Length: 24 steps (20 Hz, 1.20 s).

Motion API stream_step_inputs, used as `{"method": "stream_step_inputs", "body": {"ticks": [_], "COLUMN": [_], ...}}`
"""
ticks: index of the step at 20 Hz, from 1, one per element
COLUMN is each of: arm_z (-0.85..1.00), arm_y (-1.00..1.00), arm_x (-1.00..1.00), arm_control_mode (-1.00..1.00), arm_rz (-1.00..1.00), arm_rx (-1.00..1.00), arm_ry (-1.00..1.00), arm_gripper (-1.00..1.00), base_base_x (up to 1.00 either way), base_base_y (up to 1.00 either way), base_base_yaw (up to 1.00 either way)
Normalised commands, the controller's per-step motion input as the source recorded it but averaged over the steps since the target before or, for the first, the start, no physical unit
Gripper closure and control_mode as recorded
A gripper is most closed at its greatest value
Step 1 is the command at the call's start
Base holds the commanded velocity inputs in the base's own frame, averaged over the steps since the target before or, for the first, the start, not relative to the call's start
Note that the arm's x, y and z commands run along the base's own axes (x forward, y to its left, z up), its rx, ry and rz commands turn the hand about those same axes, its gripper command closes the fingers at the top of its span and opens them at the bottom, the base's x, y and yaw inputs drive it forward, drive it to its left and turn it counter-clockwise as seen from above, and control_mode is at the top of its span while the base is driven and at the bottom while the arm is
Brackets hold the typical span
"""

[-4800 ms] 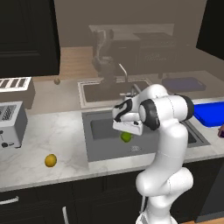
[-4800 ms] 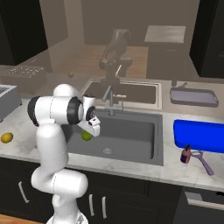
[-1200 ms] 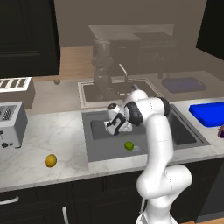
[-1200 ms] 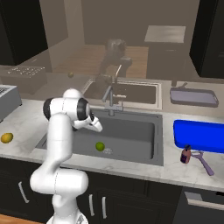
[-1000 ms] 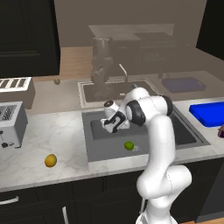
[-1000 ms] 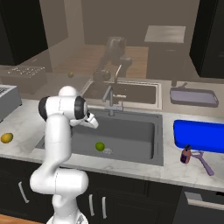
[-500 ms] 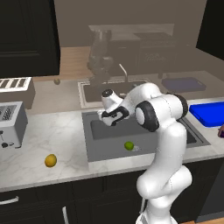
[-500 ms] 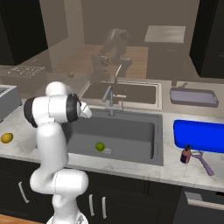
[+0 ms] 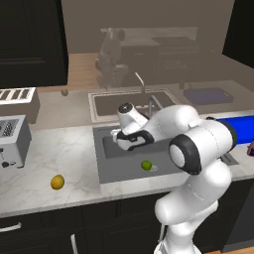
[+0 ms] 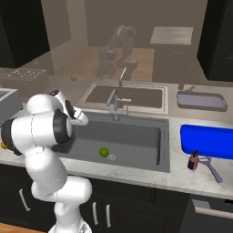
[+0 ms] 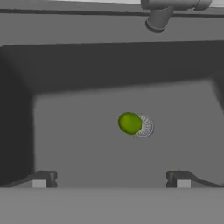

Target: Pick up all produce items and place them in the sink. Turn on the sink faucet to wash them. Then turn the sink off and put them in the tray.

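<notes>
Nearest, hand view: my gripper (image 11: 111, 180) w/ its two dark fingertips (image 11: 40, 179) set wide apart at the bottom edge, nothing between them; jaws open, empty. Beyond the tips, well apart from both and roughly centred betw. them but farther out, the green lime (image 11: 130, 123) lies on the floor of the sink (image 11: 65, 127), touching the edge of the round metal drain (image 11: 145, 126) and partly overlapping it. No contact betw. fingers and fruit.

Left base view: my hand (image 9: 130, 140) hangs over the sink's left part, above the basin floor; the lime (image 9: 146, 164) sits lower and toward the front wall, beside the drain. The yellow lemon (image 9: 57, 182) rests on the marble counter (image 9: 44, 163) left of the sink, near the counter's front edge, well apart from my fingers. A toaster (image 9: 11, 141) stands farther left on the same counter.

Right base view: lime (image 10: 104, 152) in the front half of the basin, just beside the drain. Behind the basin, the faucet (image 10: 116, 98) stands upright at the back rim, spout tall and thin. To the right, the blue tray (image 10: 207, 141) lies on the counter, nothing in it, w/ a small purple utensil (image 10: 203, 163) just in front of it.
</notes>
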Motion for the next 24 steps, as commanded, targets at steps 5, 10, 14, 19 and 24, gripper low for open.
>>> {"method": "stream_step_inputs", "body": {"ticks": [5,10,14,19,24], "arm_z": [0.36,0.44,0.26,0.02,0.00], "arm_y": [0.40,0.59,0.64,0.73,0.75], "arm_x": [-0.60,-0.23,-0.16,-0.17,-0.16], "arm_control_mode": [-1.00,-1.00,-1.00,-1.00,-1.00], "arm_rz": [0.22,0.26,0.27,0.25,0.21], "arm_rx": [0.08,0.11,0.11,0.08,0.03], "arm_ry": [0.00,0.10,0.15,0.14,0.12], "arm_gripper": [-1.00,-1.00,-1.00,-1.00,-1.00], "base_base_x": [0.00,0.00,0.00,0.00,0.00], "base_base_y": [0.00,0.00,0.00,0.00,0.00], "base_base_yaw": [0.00,0.00,0.00,0.00,0.00]}}
